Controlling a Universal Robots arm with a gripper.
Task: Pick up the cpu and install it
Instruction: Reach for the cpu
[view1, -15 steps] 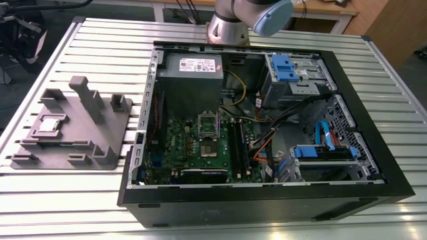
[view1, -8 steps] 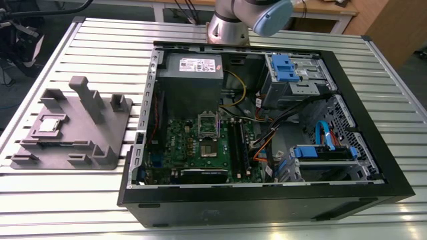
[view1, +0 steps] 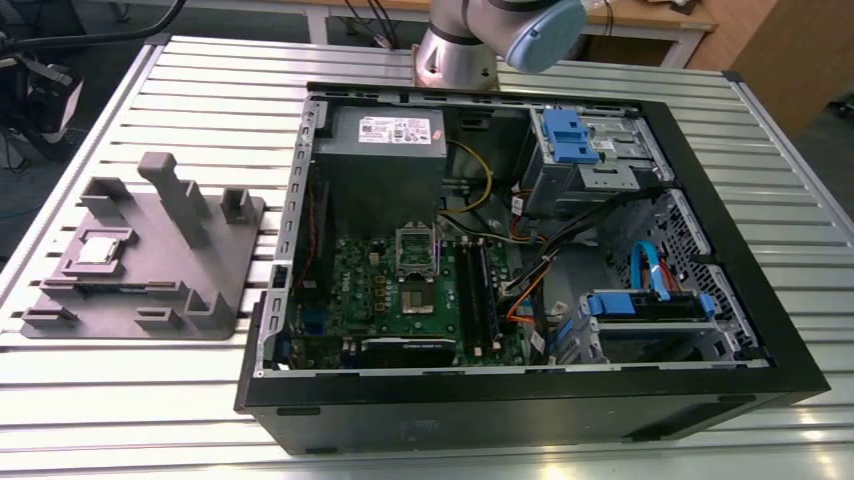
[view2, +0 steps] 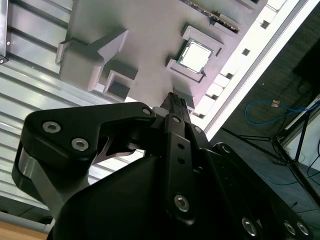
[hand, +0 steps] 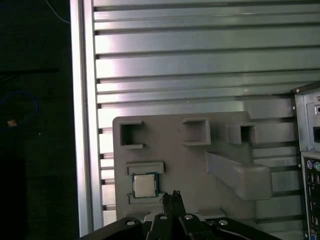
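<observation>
The cpu (view1: 103, 246) is a small silver-topped square lying flat in a shallow pocket of the grey plastic tray (view1: 200, 275), on the exterior view's left. Both wrist views look down on it from well above: the cpu (view2: 196, 55) (hand: 145, 185) rests in the tray (view2: 150, 40) (hand: 190, 160). My gripper (view2: 174, 100) (hand: 172, 196) hangs high over the tray, a little off to one side of the chip. Its black fingers are pressed together with nothing between them. The silver socket frame (view1: 418, 250) sits on the green motherboard inside the open computer case.
The open black computer case (view1: 534, 400) takes up the middle and the exterior view's right, with a power supply (view1: 387, 135), blue drive brackets (view1: 567, 135) and loose cables. Upright posts (view1: 174, 195) rise from the tray. The slatted metal table's edge (hand: 82, 125) drops off beside the tray.
</observation>
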